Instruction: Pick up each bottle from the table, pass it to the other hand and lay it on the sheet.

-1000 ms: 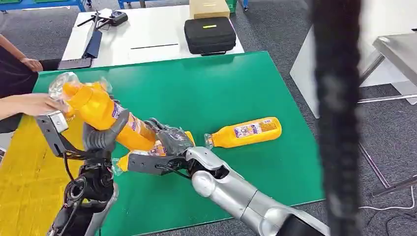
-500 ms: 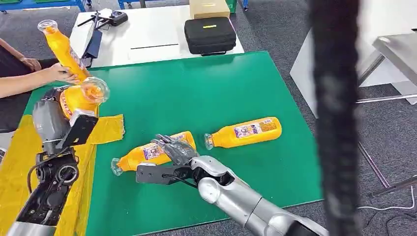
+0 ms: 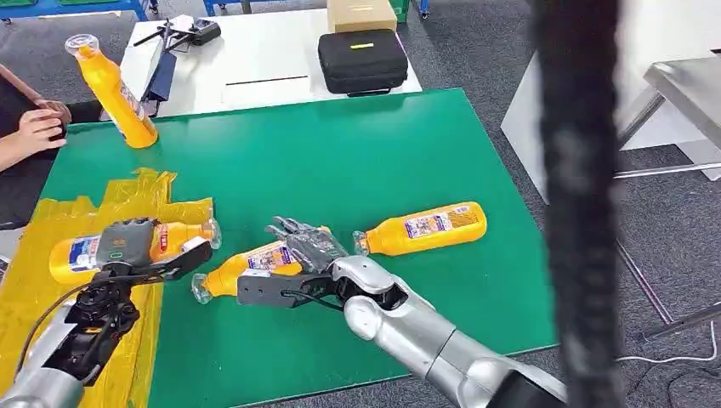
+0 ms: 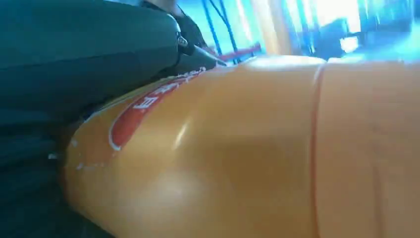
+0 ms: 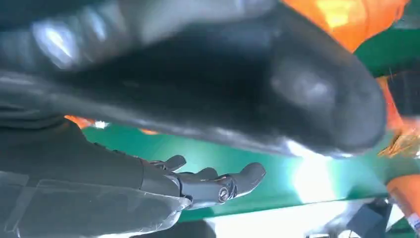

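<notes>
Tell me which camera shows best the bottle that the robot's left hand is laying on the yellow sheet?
The head view: the whole bottle lies on the yellow sheet under the left hand. The left wrist view shows its orange side very close.

The far stretch of the green counter [image 3: 340,161] lies bare but for the left corner, giving open passage across it. An upright bottle [image 3: 115,89] stands at the far left corner, just beside a person's hand [image 3: 38,132]. Across the middle, two lying bottles block the way: one [image 3: 421,228] right of centre, another [image 3: 246,265] under the right robot hand [image 3: 306,246]. The yellow sheet [image 3: 51,323] on the left holds a lying bottle [image 3: 81,255] under the left robot hand [image 3: 127,242].
</notes>
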